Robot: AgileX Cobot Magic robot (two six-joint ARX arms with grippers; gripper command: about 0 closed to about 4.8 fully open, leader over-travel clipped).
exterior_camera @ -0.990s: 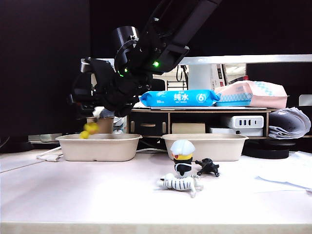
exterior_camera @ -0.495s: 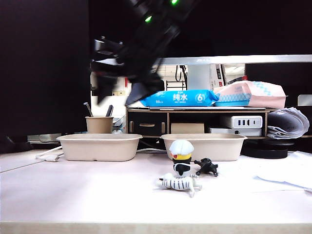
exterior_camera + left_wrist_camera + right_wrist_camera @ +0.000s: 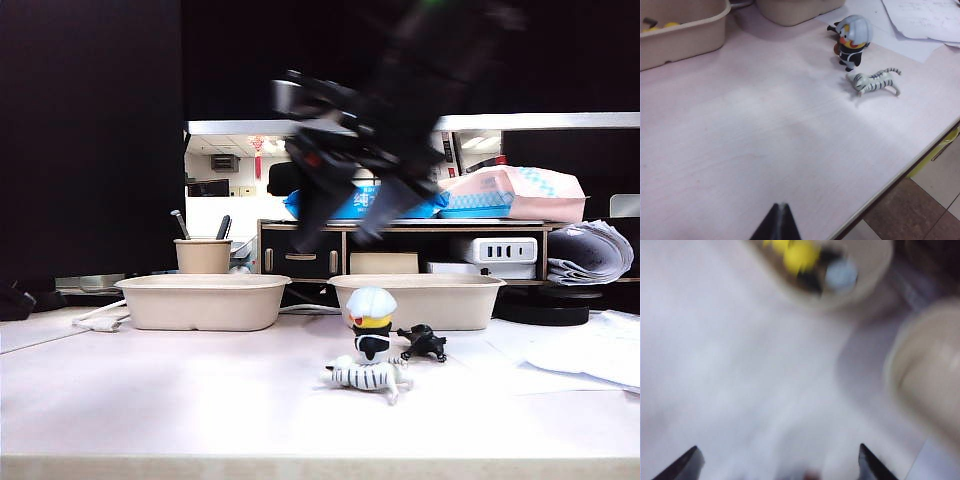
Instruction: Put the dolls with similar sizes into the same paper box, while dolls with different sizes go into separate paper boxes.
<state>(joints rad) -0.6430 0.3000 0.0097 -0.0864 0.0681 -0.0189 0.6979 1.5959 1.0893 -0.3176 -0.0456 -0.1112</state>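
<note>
Right fingers: spread, empty, above the dolls.
Left fingers: pressed together, empty, near the surface edge.
Striped animal: nearest, lying crosswise, below right fingers.
Capped figure: upright behind it.
Pichu: in far-left box.

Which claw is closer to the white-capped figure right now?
Right. The right claw hangs blurred above the white-capped figure; the left claw sits far back across bare table.

White-capped figure upright beside lying striped animal on pale table, Pichu inside beige tray, left gripper fingertips together
</note>
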